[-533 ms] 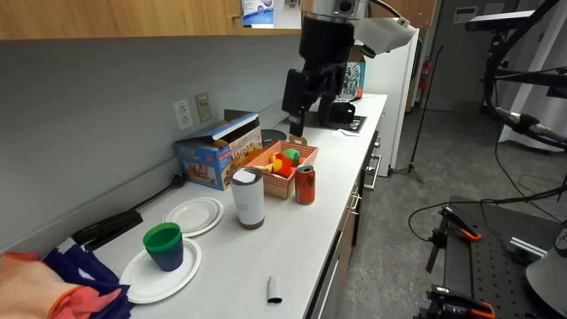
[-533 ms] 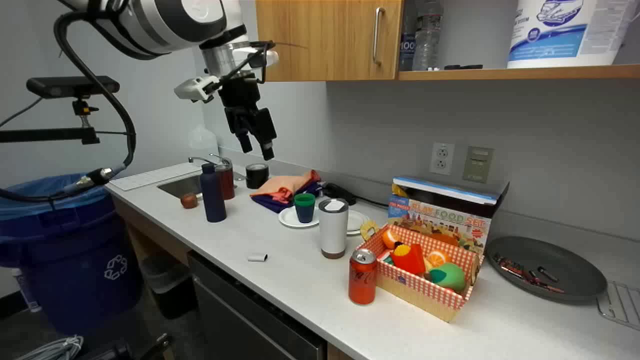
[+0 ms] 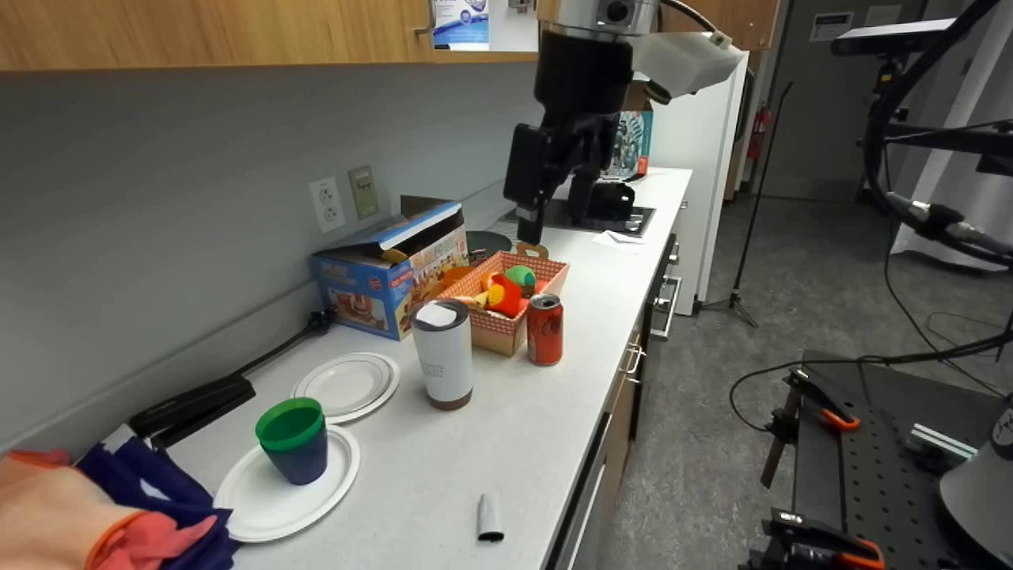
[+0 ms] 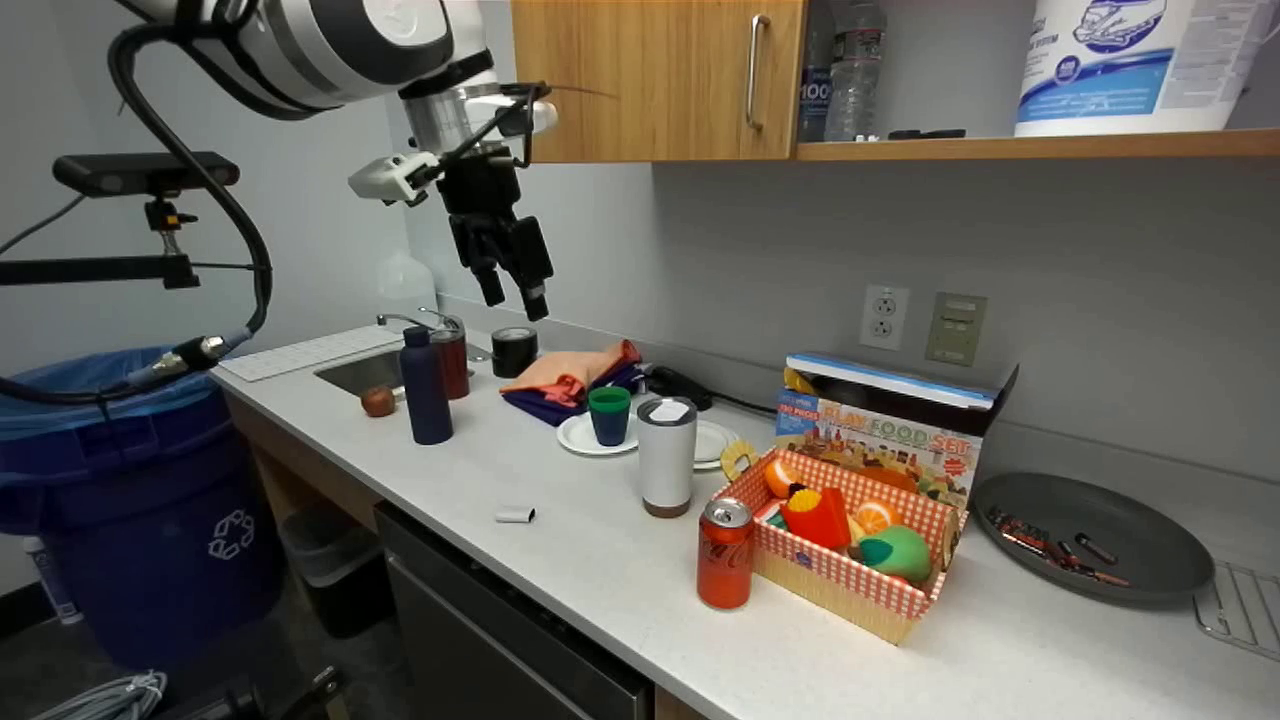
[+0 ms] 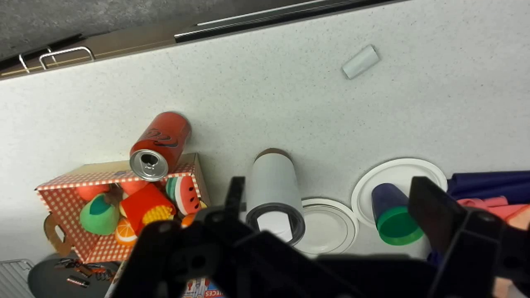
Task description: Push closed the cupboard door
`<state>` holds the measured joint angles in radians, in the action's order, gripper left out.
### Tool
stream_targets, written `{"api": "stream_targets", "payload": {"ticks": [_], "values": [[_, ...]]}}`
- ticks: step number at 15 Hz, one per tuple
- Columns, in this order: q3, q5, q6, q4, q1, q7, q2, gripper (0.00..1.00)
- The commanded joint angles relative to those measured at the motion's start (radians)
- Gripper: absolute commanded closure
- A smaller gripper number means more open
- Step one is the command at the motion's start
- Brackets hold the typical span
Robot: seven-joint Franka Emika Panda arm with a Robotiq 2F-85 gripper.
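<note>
One cupboard door [image 4: 650, 80] is a honey-brown wood-grain panel with a slim metal handle [image 4: 755, 72]. It shows at the top in both exterior views [image 3: 206, 32] and looks flush with its cupboard. Beside it an open compartment shows bottles and a white bucket [image 4: 1110, 75]. Another brown wood panel [image 3: 736, 25] sits partly behind the arm; I cannot tell if it is an open door. My gripper [image 4: 516, 303] is open and empty, pointing down below the cupboard's lower edge [image 3: 555, 225]. In the wrist view its fingers [image 5: 329, 184] are apart; no door shows there.
On the counter [image 4: 560, 590] are a red can [image 4: 725, 555], a white tumbler [image 4: 667, 460], a basket of toy food [image 4: 830, 570], a play-food box [image 4: 880, 430], a dark blue bottle [image 4: 425, 390], plates, a cup [image 4: 610, 415] and a dark pan [image 4: 1150, 550].
</note>
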<state>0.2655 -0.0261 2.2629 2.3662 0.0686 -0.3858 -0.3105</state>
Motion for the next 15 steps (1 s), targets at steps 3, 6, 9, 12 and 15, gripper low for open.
{"api": "stream_targets", "payload": {"ticks": [3,6,9,12,15], "values": [[-0.013,-0.01,0.0,0.002,0.013,-0.006,-0.005,0.0],[-0.018,-0.05,-0.032,0.023,0.002,-0.012,-0.051,0.0],[-0.039,-0.071,-0.07,0.056,-0.013,-0.028,-0.127,0.0],[-0.07,-0.101,-0.128,0.1,-0.036,-0.018,-0.228,0.0],[-0.102,-0.155,-0.153,0.139,-0.084,-0.022,-0.329,0.0]]}}
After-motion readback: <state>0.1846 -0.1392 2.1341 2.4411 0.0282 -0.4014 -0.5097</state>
